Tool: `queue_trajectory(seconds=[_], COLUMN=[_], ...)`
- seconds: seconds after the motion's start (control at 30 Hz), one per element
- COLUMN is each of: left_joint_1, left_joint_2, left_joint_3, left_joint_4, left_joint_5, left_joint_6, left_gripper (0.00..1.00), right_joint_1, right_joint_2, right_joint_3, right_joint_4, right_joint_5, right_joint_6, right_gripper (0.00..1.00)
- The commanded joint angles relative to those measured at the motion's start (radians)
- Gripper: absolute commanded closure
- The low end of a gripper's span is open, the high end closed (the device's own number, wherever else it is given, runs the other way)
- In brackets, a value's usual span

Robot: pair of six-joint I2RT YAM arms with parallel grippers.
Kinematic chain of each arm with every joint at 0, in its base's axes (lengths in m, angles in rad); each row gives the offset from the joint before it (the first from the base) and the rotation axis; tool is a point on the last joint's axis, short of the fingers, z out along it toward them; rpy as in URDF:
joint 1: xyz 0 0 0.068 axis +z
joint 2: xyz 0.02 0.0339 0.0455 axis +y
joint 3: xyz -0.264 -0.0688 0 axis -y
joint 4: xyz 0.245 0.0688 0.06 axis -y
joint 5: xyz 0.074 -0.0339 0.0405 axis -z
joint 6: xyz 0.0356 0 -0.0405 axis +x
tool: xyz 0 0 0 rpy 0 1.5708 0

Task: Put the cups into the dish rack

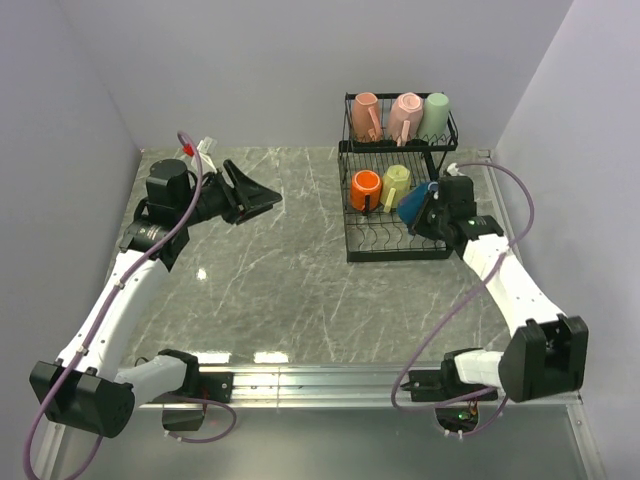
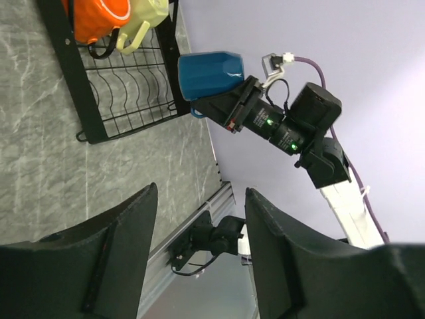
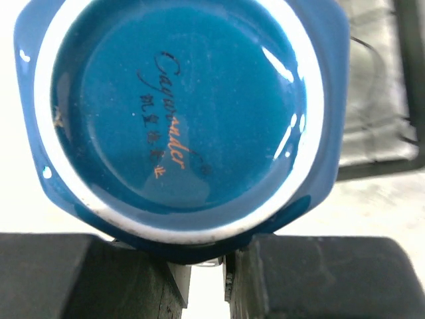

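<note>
Blue mug (image 1: 412,204) | glazed ceramic: rigid, slick, chip-prone, probably light | centre-right, at right edge of dish rack (image 1: 395,257) lower shelf | right gripper (image 1: 431,208) pinching it, apparently by the handle, the soundest hold | left gripper (image 1: 266,200) spread, empty

Bright, even overhead light. Glare on table (image 1: 300,285) toward 7 o'clock; blue cup (image 3: 179,113) glints at 2 o'clock.

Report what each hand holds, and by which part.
Right hand grips the blue cup, apparently by its handle. Left hand holds nothing.
</note>
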Motion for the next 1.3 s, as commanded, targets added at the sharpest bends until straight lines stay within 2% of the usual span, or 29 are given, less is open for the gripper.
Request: queue_trajectory(seconds=[0.0,0.13,0.43,0.83,1.03,1.27], left_joint_1=[0.003,0.003,0.003,0.003,0.003,0.003], left_joint_2=[-0.004,-0.023,-0.069,-0.055,-0.04,-0.004], left_joint_3=[0.013,-0.021,-0.078,-0.064,-0.064,-0.021], left_joint_4=[-0.009,-0.005,-0.034,-0.068,-0.072,-0.1], left_joint_5=[-0.021,-0.035,-0.063,-0.087,-0.086,-0.092], left_joint_6=[0.051,0.049,0.051,0.077,0.078,0.107], left_gripper=[0.39,0.34,0.33,0.35,0.36,0.36], right_joint_1=[-0.006,-0.007,-0.013,-0.021,-0.023,-0.024], right_joint_2=[0.045,0.122,0.352,0.52,0.57,0.637], right_joint_3=[0.114,0.15,0.261,0.342,0.367,0.419], right_joint_4=[0.002,-0.005,-0.008,0.015,0.067,0.051], right_joint_5=[0.185,0.25,0.307,0.348,0.322,0.324], right_joint_6=[-0.064,-0.07,-0.028,-0.019,-0.008,0.005], right_gripper=[1.0,1.0,1.0,1.0,1.0,1.0])
